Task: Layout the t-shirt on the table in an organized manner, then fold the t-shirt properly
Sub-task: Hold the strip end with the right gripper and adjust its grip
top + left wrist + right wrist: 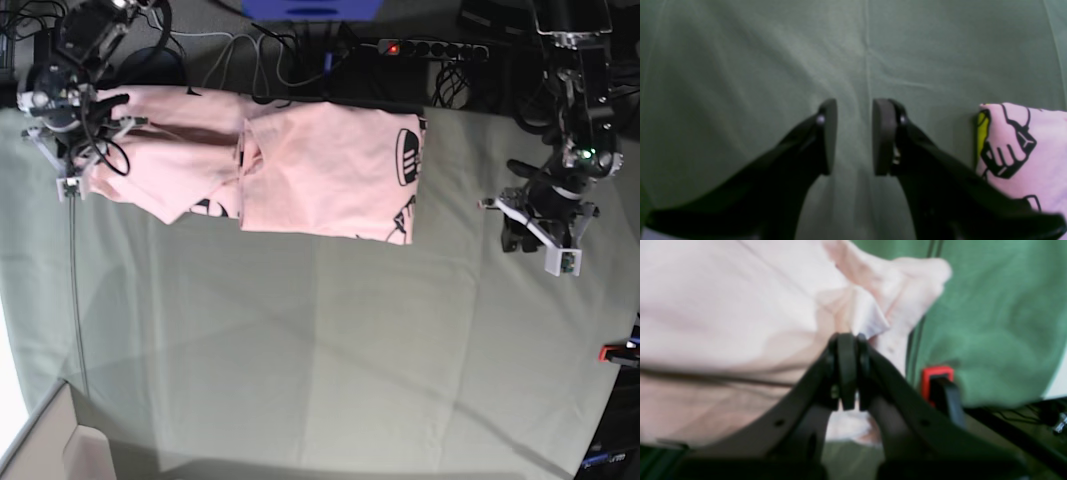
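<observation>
In the left wrist view, the left gripper [854, 136] hangs over the bare desk [750, 66], its fingers [828, 133] partly spread with nothing between them. A corner of the pink t-shirt [1023, 150], printed with black line drawing and a patch of yellow, lies on the cloth just to one side, not touching.

In the right wrist view, the right gripper [848, 370] has its fingers [846, 366] pressed together, pinching a fold of the t-shirt's pale fabric at its edge. A red clamp [936, 373] sits nearby on the green cloth.

In the base view, the t-shirt [320, 170] lies bunched along the desk's far edge, partly folded over itself. The right gripper [85, 125] is at its end, and the left gripper [530, 235] stands well apart from it.
</observation>
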{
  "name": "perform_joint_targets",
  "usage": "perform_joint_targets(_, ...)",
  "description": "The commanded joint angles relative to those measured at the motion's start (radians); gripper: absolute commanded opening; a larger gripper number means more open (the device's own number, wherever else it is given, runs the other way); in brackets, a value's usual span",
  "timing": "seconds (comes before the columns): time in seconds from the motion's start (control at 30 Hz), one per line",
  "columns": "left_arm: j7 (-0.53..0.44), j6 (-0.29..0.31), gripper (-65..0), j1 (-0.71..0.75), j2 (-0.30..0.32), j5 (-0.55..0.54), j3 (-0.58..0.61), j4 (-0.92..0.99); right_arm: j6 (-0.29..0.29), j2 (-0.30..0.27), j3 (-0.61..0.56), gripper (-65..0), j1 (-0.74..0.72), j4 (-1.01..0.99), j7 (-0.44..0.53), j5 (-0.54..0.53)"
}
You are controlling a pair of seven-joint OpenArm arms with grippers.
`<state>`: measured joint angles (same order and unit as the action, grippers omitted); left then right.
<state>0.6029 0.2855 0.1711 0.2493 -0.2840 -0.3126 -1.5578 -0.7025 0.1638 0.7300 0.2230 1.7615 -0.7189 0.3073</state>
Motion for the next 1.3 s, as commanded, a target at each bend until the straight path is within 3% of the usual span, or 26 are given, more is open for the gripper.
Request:
perform_joint_targets(0.0, -0.022, 0.005, -47.3, -0.011, 0.011, -0.007, -0.006, -0.019, 0.004, -0.007, -0.002, -65.0, 0.009, 0.030, 0.008, -0.001)
perform_joint_targets(0.47, -0.022, 0.005, -47.4, -0.032, 0.009, -0.007, -0.004, -0.017, 0.004, -0.007, -0.003, -64.8, 0.051, 0.038, 0.008, -0.001)
perform_joint_targets(0.53, -0.022, 0.005, -47.4, -0.031, 0.009, -0.007, -0.006, -0.017, 0.004, -0.007, -0.003, -60.4, 0.056, 0.038, 0.008, -0.001)
perform_joint_targets(0.8, -0.022, 0.005, -47.4, -0.029, 0.009, -0.007, -0.006, -0.017, 0.004, -0.007, 0.003, -31.0, 0.080, 0.038, 0.008, -0.001)
perform_joint_targets(0.87, -0.022, 0.005, -47.4, -0.029, 0.009, -0.007, -0.006, -0.017, 0.004, -0.007, 0.012, -27.5, 0.079, 0.041, 0.006, -0.001)
perform_joint_targets(1.27, -0.022, 0.005, -47.4, -0.020, 0.014, -0.007, -0.006, -0.017, 0.004, -0.007, 0.090, -25.6, -0.033, -0.044, 0.006, 0.003)
